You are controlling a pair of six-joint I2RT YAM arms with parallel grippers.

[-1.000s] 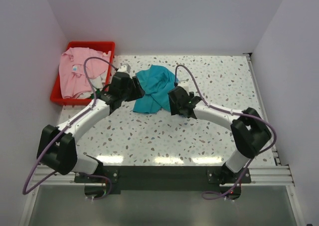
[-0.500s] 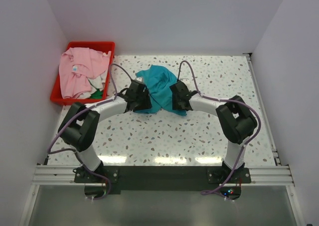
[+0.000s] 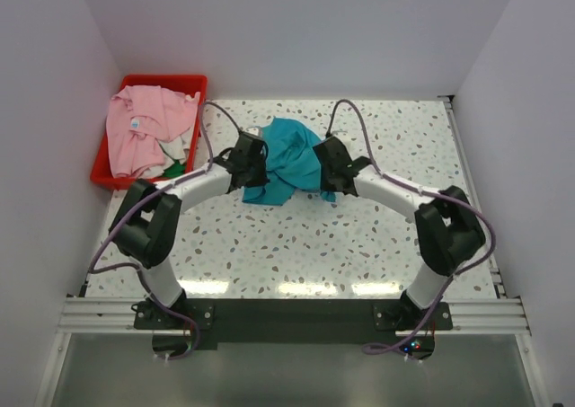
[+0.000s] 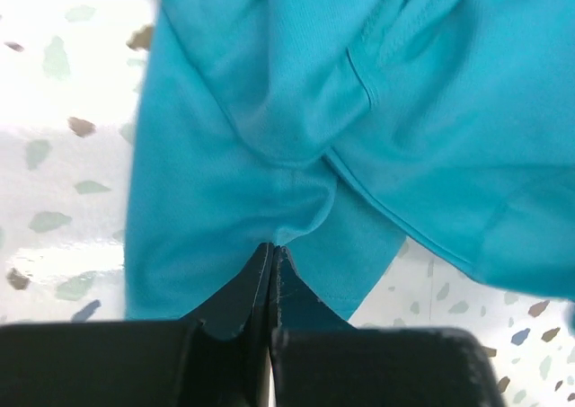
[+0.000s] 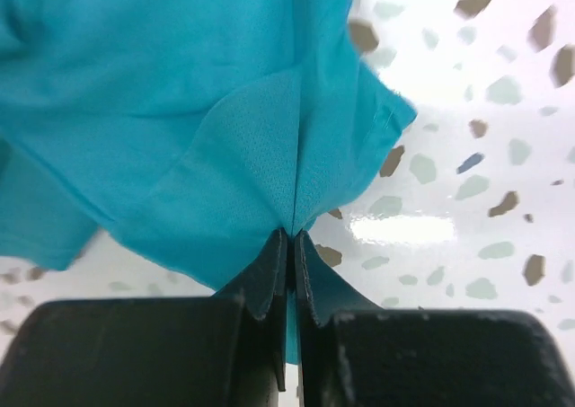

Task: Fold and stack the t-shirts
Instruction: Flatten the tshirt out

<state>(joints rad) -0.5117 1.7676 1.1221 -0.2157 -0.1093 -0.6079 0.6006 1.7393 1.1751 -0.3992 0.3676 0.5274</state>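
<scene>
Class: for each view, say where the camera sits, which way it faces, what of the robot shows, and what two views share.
Top external: above, behind the bases, looking down on table, bin, pink shirt; left arm and right arm show.
Left wrist: on the left arm, looking along the left gripper, shut on the teal shirt.
Right wrist: on the right arm, looking along the right gripper, shut on that shirt.
Shared: both wrists see the teal shirt.
</scene>
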